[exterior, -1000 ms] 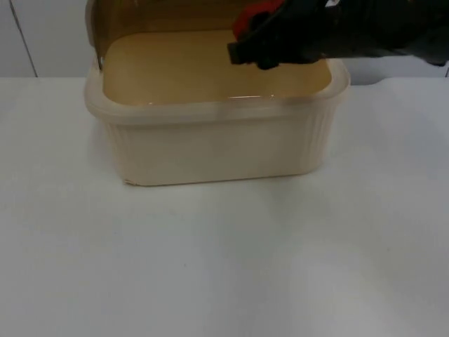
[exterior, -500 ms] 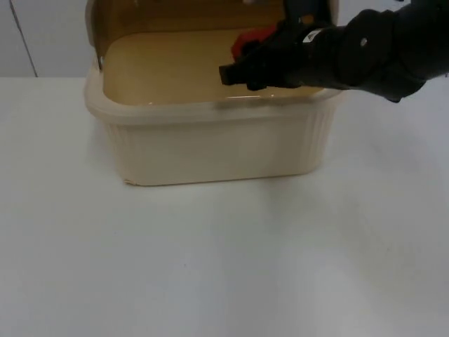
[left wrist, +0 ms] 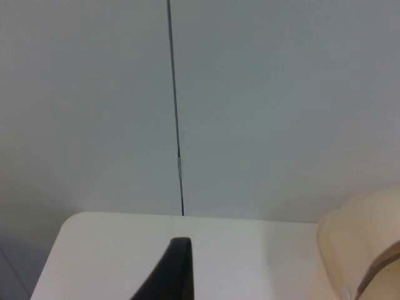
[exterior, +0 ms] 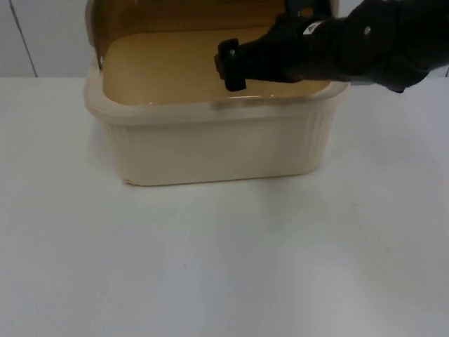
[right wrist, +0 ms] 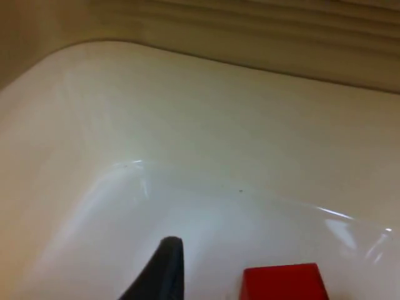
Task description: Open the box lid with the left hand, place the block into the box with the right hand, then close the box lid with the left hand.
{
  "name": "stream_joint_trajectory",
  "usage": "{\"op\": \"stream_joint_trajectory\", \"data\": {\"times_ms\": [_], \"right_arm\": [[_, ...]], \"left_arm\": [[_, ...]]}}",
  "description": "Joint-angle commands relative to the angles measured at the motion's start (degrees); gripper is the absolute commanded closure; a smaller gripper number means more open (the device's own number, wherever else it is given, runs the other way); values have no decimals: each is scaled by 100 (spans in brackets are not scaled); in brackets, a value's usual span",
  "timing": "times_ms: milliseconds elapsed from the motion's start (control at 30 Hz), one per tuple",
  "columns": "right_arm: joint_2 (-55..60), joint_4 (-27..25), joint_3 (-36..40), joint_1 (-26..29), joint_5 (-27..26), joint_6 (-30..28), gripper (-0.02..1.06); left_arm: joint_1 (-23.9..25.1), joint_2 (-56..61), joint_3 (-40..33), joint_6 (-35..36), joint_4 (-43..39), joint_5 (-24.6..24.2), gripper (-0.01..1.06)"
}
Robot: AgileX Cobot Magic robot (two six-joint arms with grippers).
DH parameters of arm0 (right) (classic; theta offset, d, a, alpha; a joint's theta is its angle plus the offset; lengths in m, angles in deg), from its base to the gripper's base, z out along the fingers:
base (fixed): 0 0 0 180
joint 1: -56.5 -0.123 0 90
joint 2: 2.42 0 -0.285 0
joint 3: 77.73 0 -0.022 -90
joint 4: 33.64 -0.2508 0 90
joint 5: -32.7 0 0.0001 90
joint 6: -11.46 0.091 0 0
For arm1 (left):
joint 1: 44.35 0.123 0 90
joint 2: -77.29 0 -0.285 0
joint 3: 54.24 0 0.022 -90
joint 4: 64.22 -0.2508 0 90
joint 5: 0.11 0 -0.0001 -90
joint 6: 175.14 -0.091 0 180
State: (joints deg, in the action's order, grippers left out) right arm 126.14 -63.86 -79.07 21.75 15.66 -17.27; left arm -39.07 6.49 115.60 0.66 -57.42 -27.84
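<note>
The right gripper (exterior: 228,64) is hanging inside the open box (exterior: 210,144), the red block (right wrist: 284,282) lying just beside its finger (right wrist: 164,270); the finger spacing is not discernible.

One cream box (exterior: 210,140) with its one lid (exterior: 175,14) up, one red block (right wrist: 284,282), two grippers.
</note>
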Motion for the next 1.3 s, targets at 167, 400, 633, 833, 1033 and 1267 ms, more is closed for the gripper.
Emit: {"op": "stream_joint_trajectory", "data": {"times_ms": [167,400,633,833,1033,1267], "right_arm": [[-885,9,-57,-39,1042,-60,-1],[-1588,193,-57,-39,3132,-185,-1],[-2127,576,383,-29,3573,520,-1],[-2622,1412,692,58,3926,1237,-1],[-3437,2277,1059,567,3937,2168,-1],[-4809,2409,1110,1525,4374,2247,-1]], "left_arm": [[21,11,0,20,-29,52,1],[21,11,0,20,-39,-9,1],[21,11,0,20,-39,-45,1],[21,11,0,20,-39,-56,1],[21,11,0,20,-28,-55,1],[21,11,0,20,-28,-55,1]]}}
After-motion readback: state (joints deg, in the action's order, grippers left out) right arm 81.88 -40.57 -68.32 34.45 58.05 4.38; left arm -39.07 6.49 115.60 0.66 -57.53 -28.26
